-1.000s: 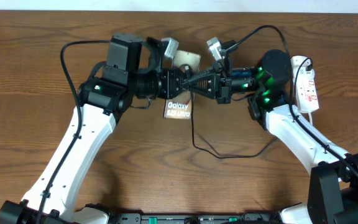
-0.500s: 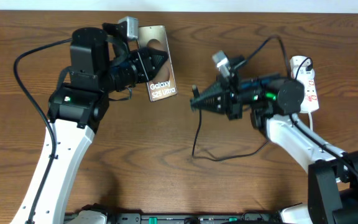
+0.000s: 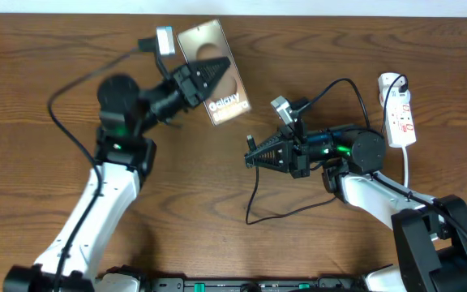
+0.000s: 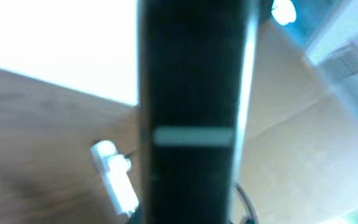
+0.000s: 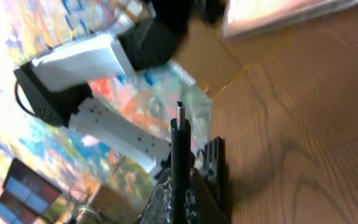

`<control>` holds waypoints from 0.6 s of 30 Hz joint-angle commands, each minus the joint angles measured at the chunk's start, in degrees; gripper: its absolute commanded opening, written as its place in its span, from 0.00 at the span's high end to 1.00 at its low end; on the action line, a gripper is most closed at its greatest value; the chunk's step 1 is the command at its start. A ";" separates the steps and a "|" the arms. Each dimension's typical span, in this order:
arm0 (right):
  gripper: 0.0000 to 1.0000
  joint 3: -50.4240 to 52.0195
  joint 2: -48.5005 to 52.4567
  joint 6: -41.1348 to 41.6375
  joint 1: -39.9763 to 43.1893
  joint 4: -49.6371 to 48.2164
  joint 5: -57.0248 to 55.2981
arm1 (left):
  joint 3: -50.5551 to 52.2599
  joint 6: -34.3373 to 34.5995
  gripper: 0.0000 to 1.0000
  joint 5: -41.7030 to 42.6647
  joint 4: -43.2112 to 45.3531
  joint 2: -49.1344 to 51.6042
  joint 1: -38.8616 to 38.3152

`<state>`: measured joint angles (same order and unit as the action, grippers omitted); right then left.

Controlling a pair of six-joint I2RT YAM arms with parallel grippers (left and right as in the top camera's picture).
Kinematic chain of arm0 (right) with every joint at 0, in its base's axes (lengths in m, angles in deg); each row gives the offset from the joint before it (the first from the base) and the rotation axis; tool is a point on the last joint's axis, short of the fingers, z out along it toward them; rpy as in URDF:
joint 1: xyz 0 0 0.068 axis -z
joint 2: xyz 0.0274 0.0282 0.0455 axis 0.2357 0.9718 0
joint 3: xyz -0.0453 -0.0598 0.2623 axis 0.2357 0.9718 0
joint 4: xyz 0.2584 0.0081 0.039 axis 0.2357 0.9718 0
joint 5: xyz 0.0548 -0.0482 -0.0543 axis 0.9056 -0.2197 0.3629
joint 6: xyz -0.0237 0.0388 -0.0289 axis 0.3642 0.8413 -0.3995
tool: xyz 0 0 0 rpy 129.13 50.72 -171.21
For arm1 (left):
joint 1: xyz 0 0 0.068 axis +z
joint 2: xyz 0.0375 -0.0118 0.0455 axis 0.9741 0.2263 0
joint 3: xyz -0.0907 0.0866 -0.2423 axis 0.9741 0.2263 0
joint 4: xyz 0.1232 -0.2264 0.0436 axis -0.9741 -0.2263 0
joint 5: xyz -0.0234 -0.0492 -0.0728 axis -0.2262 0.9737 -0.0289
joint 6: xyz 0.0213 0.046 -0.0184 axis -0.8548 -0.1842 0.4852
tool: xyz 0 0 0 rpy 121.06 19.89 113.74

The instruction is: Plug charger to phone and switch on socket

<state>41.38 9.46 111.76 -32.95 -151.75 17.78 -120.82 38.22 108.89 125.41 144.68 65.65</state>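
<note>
The left gripper clamps the phone aloft and tilted over the worktop. The right gripper pinches the charger, well apart from it. Misaligned like that, the plug could scrape the phone's edge.

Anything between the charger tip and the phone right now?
Nothing visible. The right gripper holds the charger with its tip pointing toward the back. The phone is up-left in the left gripper, and only table shows in the gap.

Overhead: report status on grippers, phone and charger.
Left gripper shut on phone, tilted. Right gripper shut on charger, tip apart from phone, not plugged. Socket untouched, far right. Nothing between plug and phone.
</note>
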 commanded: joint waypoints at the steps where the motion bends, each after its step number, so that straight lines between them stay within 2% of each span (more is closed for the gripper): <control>1: 0.99 0.96 -0.15 -0.63 -1.49 -2.38 -7.56 | 4.63 15.41 0.93 -0.44 10.75 -0.61 -0.28; 9: 0.99 0.98 -0.09 0.83 -1.81 -2.34 -8.07 | 5.75 24.13 0.93 1.62 10.03 -0.61 -0.70; 14: 0.99 0.98 -0.09 4.20 -3.17 -2.36 -7.45 | 5.75 24.24 0.93 2.08 5.55 -0.61 -0.70; 18: 0.99 0.98 -0.09 5.51 -5.38 -2.32 -8.57 | 5.75 23.56 0.93 2.27 5.53 -0.61 -0.70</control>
<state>42.01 9.46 115.04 -36.44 -151.81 11.07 -114.18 61.28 110.26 129.96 144.92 65.13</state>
